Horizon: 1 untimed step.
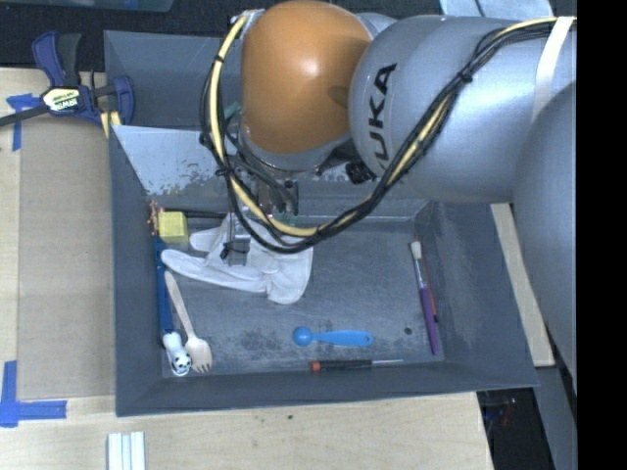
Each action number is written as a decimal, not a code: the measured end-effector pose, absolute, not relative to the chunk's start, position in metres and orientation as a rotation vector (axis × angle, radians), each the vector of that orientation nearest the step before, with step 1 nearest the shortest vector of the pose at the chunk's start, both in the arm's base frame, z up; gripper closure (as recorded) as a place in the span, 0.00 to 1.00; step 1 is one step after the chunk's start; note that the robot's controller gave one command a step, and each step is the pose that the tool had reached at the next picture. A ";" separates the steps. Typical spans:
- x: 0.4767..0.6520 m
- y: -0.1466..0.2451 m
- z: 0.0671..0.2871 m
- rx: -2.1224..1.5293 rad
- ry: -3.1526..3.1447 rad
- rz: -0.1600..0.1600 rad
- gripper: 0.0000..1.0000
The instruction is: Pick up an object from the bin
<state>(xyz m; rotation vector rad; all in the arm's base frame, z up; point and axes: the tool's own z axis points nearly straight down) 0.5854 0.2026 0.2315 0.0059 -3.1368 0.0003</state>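
Note:
My gripper (235, 249) hangs low at the back left of the bin, right above the upper edge of a crumpled white cloth (257, 272) and close to touching it. The cloth spreads from the bin's left side toward the middle. A small yellow block (171, 226) lies just left of the gripper, near the left wall. Nothing can be seen held in the gripper.
Along the left wall lie a blue stick (162, 297), a wooden fork (188, 331) and a small white figure (179, 362). A blue spoon (333, 338) and a thin dark pen (345, 365) rest near the front wall. A purple brush (425, 297) lies at the right. The arm covers the bin's back.

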 end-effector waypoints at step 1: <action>0.587 0.201 0.237 -0.002 -3.145 -0.002 0.00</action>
